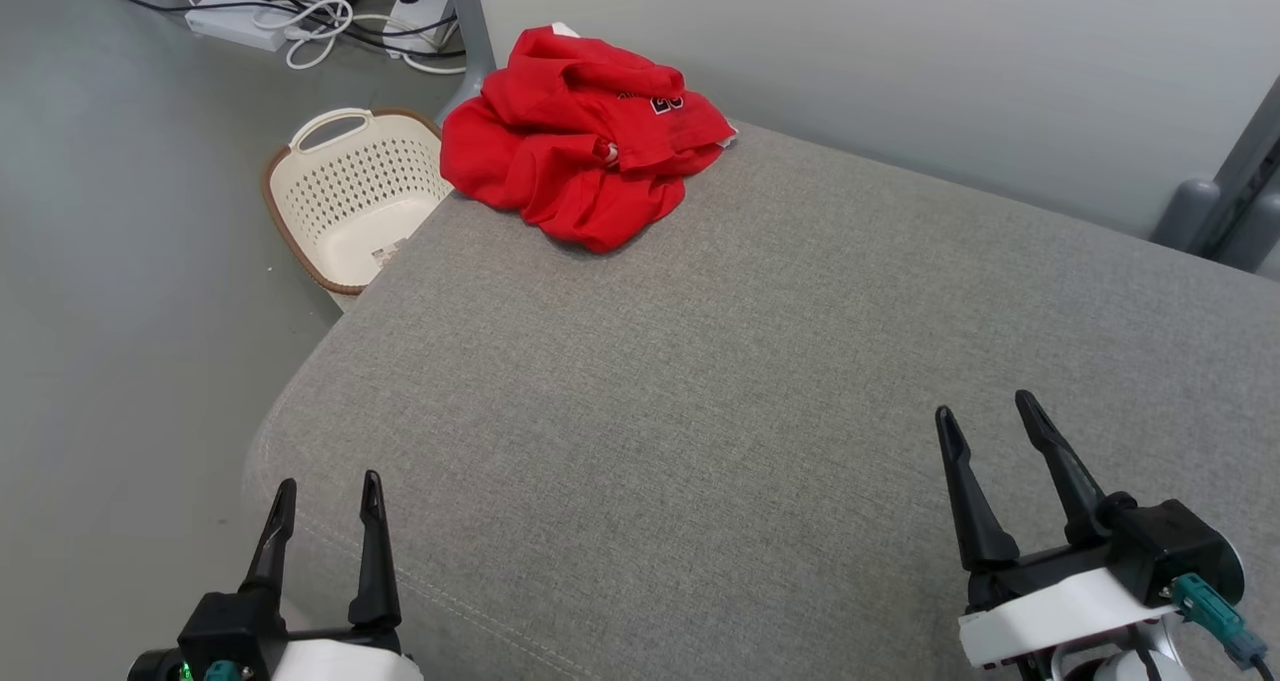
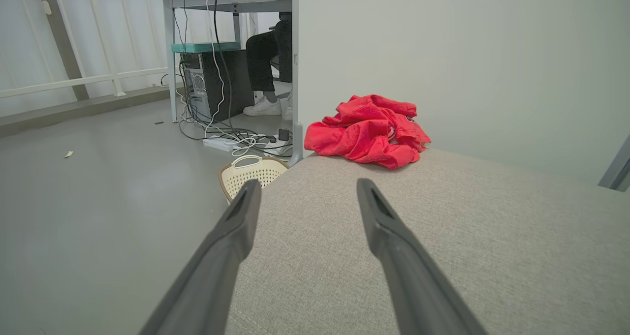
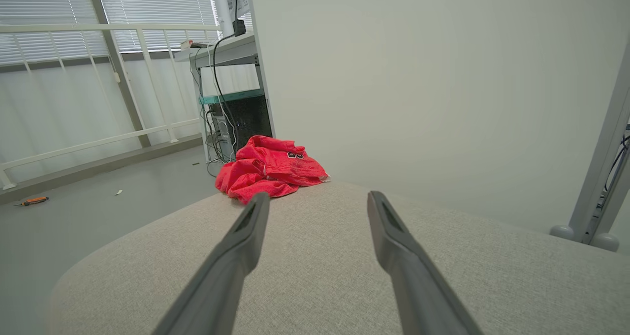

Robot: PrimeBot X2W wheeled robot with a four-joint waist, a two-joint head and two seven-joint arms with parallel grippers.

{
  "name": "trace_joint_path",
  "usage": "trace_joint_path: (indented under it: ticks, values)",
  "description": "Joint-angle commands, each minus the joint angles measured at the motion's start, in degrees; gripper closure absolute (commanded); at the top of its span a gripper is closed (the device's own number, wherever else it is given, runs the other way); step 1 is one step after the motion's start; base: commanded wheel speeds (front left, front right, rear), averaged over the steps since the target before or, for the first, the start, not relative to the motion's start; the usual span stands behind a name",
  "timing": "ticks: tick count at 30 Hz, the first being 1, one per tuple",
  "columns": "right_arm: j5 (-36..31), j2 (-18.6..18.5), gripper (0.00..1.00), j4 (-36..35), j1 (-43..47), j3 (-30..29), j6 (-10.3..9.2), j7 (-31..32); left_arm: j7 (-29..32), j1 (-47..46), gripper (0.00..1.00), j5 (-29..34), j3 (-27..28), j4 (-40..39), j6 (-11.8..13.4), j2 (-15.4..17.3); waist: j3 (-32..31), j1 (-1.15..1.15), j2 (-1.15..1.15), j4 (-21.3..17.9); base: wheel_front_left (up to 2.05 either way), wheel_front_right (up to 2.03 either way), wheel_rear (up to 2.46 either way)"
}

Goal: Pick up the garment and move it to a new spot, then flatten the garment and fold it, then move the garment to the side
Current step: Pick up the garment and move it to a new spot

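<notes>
Fingers [image 1: 375, 551] spread wide on left gripper [image 1: 330, 478] and right gripper [image 1: 985, 405], holding nothing.
Poised over the near edge of a grey cushion [image 1: 700, 381]; red garment [image 1: 575, 151] crumpled at its far left corner, well apart from both. From the head: white basket [image 1: 350, 191] on the floor beside that corner, tangled cables [image 1: 330, 11] beyond. From the left wrist: a seated person's legs [image 2: 263, 59] under a desk, computer tower [image 2: 211, 79]. From the right wrist: window blinds [image 3: 49, 15], white railing [image 3: 74, 143], small orange tool [image 3: 33, 200].
</notes>
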Motion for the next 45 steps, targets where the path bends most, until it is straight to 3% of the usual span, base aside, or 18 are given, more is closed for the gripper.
trace_joint_path:
  ticks: [1,9,14,22,37,45]
  values:
    - [-0.77,-0.41,0.00,-0.41,-0.62,-0.54,0.01,-0.30,-0.02,-1.61,0.00,-0.24,0.04,-0.15,-0.12,0.20,1.12,0.00,0.00,0.14,0.00,0.00,0.00]
    - [-5.02,-0.48,0.00,-2.88,-3.68,-2.91,0.01,-0.30,-0.02,-12.08,0.00,1.89,3.20,0.20,-2.25,2.25,8.60,0.00,0.00,-2.04,0.00,0.00,0.00]
    - [-8.62,-0.44,0.00,-5.03,-6.89,-4.42,0.01,-0.30,-0.02,-24.27,0.00,2.74,5.08,2.53,-4.07,6.34,14.75,0.00,0.00,-4.85,0.00,0.00,0.00]
    - [-13.06,-0.43,0.00,-10.55,-12.34,-4.23,0.01,-0.30,6.59,-47.05,0.00,4.26,5.12,14.47,-7.54,15.60,24.41,0.00,0.00,-10.54,0.00,0.00,0.00]
    - [-17.49,-0.47,0.00,-21.23,-15.37,-2.13,0.01,1.29,20.13,-69.73,0.00,-0.87,6.63,36.80,-11.63,22.68,37.02,0.00,0.00,-18.11,0.00,0.00,0.00]
    - [-17.75,-0.44,0.00,-25.41,-14.85,-2.52,0.01,1.80,21.06,-74.22,0.00,-2.62,7.49,45.53,-10.91,23.67,39.88,0.00,0.00,-19.89,0.00,0.00,0.00]
